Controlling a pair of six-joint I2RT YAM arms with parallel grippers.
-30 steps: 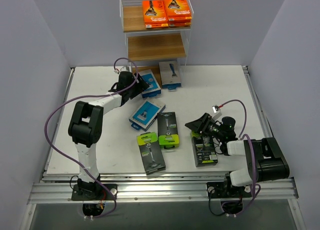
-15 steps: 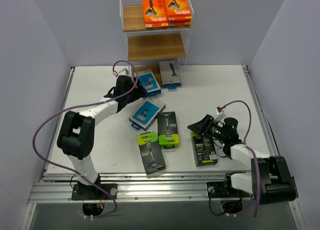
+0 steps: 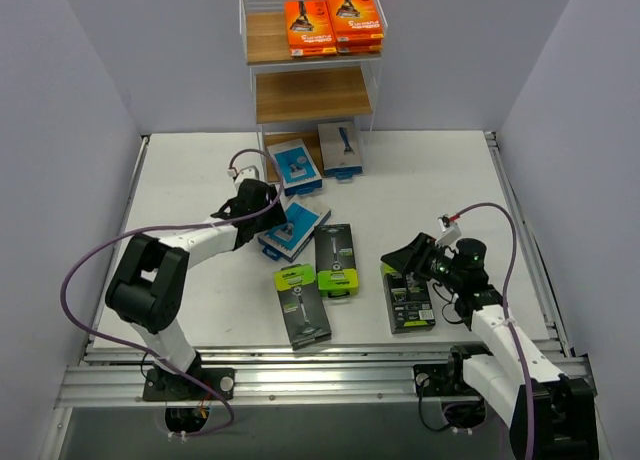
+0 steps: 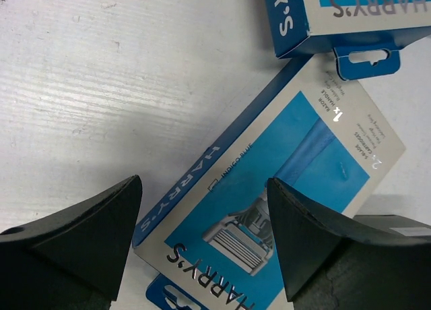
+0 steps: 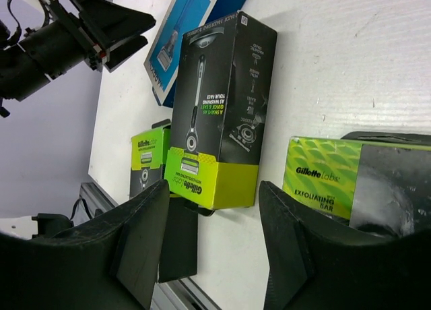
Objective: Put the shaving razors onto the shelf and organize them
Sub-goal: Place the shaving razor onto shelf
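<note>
1. Top external view: the shelf (image 3: 262,38) stands at the far edge of the table (image 3: 450,180). Orange packs (image 3: 332,25) are stacked on its railed top tier, and the middle board is bare. Two blue-and-white packs (image 3: 296,166) lie at the shelf's foot, and a tilted blue pack (image 3: 293,229) lies mid-table. Three black-and-lime packs (image 3: 337,260) lie nearer the arms. The left gripper (image 3: 265,205) is low at the tilted blue pack's left edge. The right gripper (image 3: 400,257) hovers by the rightmost black-and-lime pack.

2. Left wrist view: the left gripper's jaws are spread wide and hold nothing, and the tilted blue pack (image 4: 296,168) lies flat beyond them. It is a glossy card carton with a white border, a bright blue panel, a pictured razor head and a hang tab. It probably handles light, stiff and rather slick, and would dent under a hard squeeze. The best hold is likely across its two long sides at mid-length.

3. Right wrist view: the right gripper's jaws stand partly apart and empty, above the table. Beyond them lies a black-and-lime pack, a black box with a lime band at one end. A lime carton (image 5: 337,178) lies by the right finger. These flat boxes likely need the same side pinch.
</note>
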